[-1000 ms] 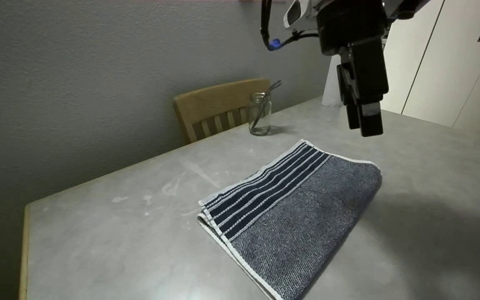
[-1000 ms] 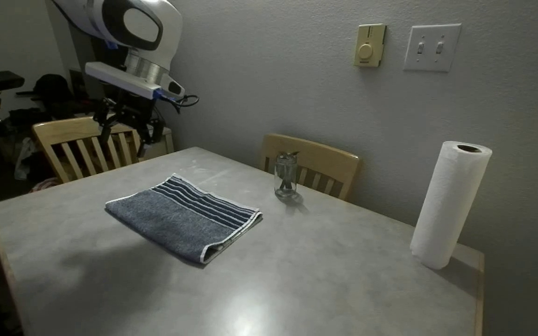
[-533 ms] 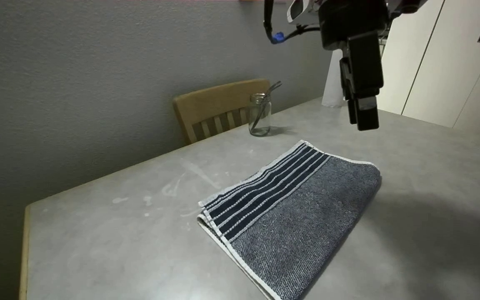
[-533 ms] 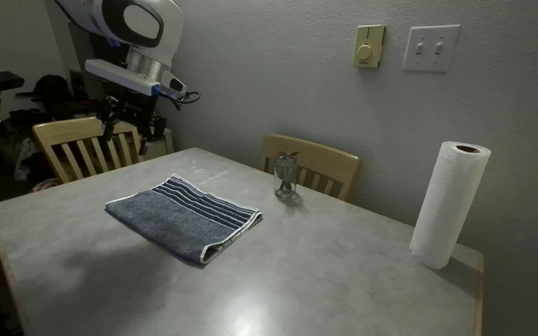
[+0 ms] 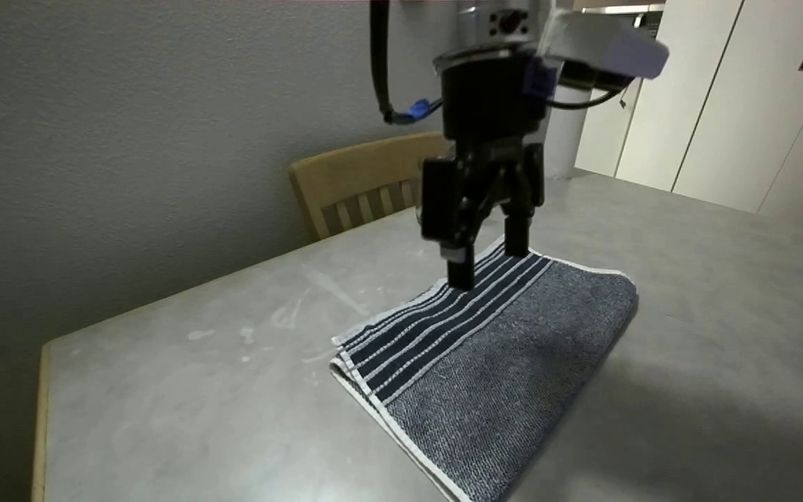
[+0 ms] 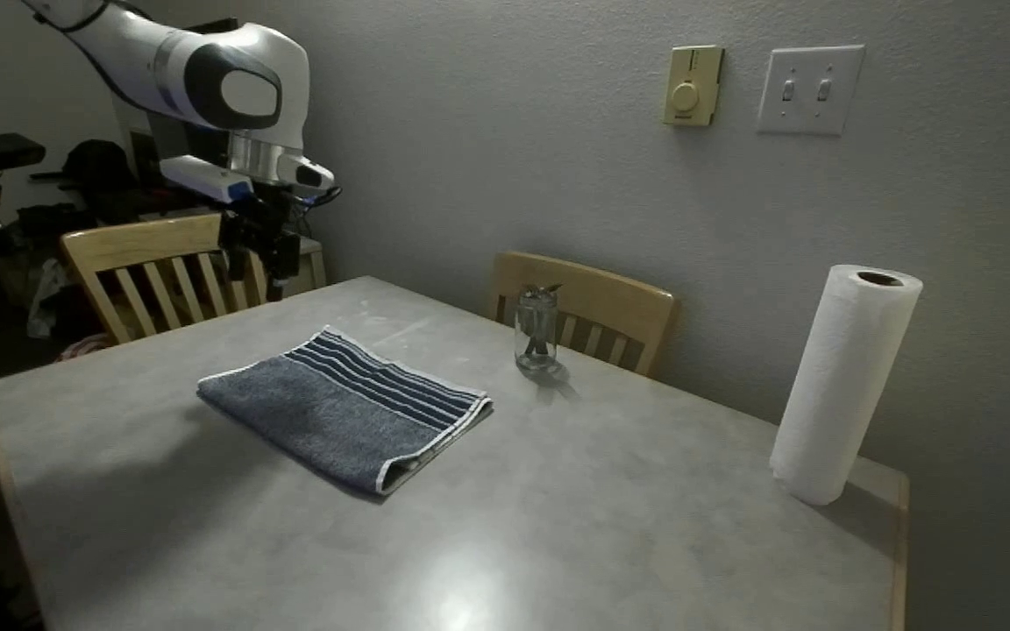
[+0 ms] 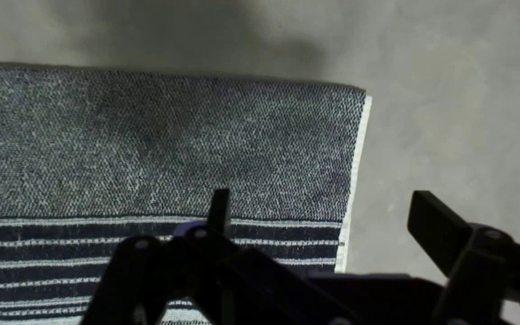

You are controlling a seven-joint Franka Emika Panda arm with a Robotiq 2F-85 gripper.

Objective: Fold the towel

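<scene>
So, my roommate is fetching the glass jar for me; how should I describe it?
Find the grey table beside the wall. Near its wall-side edge, by a wooden chair, stands the glass jar. Unlike the white paper roll and the striped towel, it is see-through, with slim dark items poking out of its mouth.

Rectangular dark grey terry-cloth towel [image 7: 151, 149]: white edging [image 7: 358, 158]; band [image 7: 39, 253] at 6 o'clock, wrist view, shows white stripes on navy.
</scene>
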